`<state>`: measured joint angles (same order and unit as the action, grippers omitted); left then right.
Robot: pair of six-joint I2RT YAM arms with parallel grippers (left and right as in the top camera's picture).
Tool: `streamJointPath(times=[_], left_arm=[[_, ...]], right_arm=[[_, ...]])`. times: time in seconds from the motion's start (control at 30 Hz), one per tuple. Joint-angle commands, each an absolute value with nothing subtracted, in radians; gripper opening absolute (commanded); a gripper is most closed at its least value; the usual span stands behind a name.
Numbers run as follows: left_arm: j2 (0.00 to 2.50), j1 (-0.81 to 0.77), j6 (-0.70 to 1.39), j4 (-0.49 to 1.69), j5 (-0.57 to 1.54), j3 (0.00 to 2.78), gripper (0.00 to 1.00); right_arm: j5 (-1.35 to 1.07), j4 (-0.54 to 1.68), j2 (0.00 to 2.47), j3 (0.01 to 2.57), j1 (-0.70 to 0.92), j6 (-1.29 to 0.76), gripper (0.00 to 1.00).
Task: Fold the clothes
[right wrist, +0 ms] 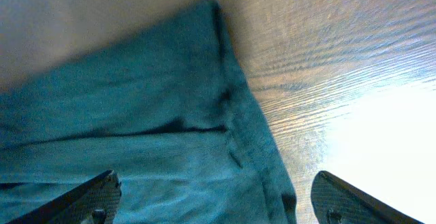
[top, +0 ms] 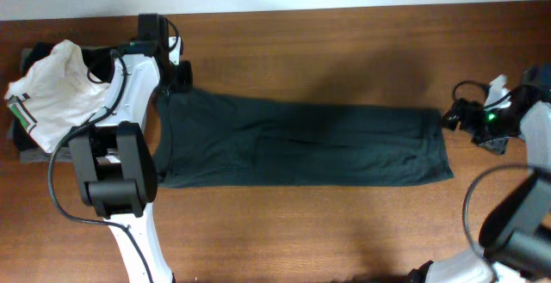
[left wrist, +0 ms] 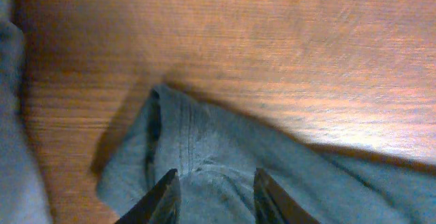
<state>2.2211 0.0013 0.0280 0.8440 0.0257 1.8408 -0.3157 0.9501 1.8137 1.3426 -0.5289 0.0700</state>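
Spanning the whole overhead view, the wooden counter [top: 344, 42] carries one long dark green garment [top: 301, 141], lying flat. Its long axis runs side to side across the robot's front. One end lies by the left arm [top: 129, 85] and the other by the right arm [top: 534, 128]. A pile of clothes [top: 39, 141] sits at the counter's far left edge with a white garment [top: 52, 94] on top, just beside the left arm and apart from the green one.

Each arm is at its own end of the cloth, so neither is the nearer overall. The left jaws are over the far left corner, where the fabric bunches into a small ridge. In the left wrist view the fingers [left wrist: 163, 200] stand a little apart with cloth showing between them, so the jaws are spread and not pinching. The right jaws sit at the opposite end, just beside the short hem. Their fingers [right wrist: 88, 197] are spread wide, with the hem and its far corner lying ahead of them and nothing held.

The garment looks already folded once lengthwise. With the long axis lying from one set of jaws to the other, the likely next step is to grip a corner at each end. The cloth could then be carried over across its narrow width.
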Motion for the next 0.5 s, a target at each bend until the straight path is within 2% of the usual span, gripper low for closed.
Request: streamJointPath(times=[0.0,0.07,0.17,0.27,0.33,0.37,0.4,0.43,0.47], left_arm=[[2.225,0.001,0.026,0.974,0.031,1.996,0.47],[2.225,0.005,-0.018,1.072,0.031,2.096,0.53],[2.225,0.005,-0.073,1.137,0.03,2.132,0.55],[2.225,0.005,-0.073,1.138,0.031,2.132,0.54],[2.225,0.005,-0.073,1.138,0.031,2.132,0.54],[2.225,0.005,-0.073,1.139,0.031,2.132,0.54],[2.225,0.005,-0.073,1.14,0.031,2.132,0.55],[2.225,0.005,-0.073,1.142,0.031,2.132,0.55],[2.225,0.005,-0.073,1.146,0.031,2.132,0.55]], right_arm=[[-0.347,0.934,1.961,1.328,-0.525,0.257,0.99],[-0.348,0.935,2.057,1.328,-0.53,0.323,0.99],[-0.451,1.01,2.172,1.327,-0.53,0.417,0.99],[-0.552,1.035,2.196,1.328,-0.522,0.464,0.86],[-0.617,1.025,2.196,1.328,-0.521,0.475,0.71],[-0.616,1.005,2.196,1.328,-0.525,0.471,0.46],[-0.614,1.001,2.196,1.332,-0.532,0.47,0.3],[-0.605,1.003,2.196,1.347,-0.547,0.449,0.08],[-0.579,1.015,2.194,1.377,-0.57,0.397,0.04]])
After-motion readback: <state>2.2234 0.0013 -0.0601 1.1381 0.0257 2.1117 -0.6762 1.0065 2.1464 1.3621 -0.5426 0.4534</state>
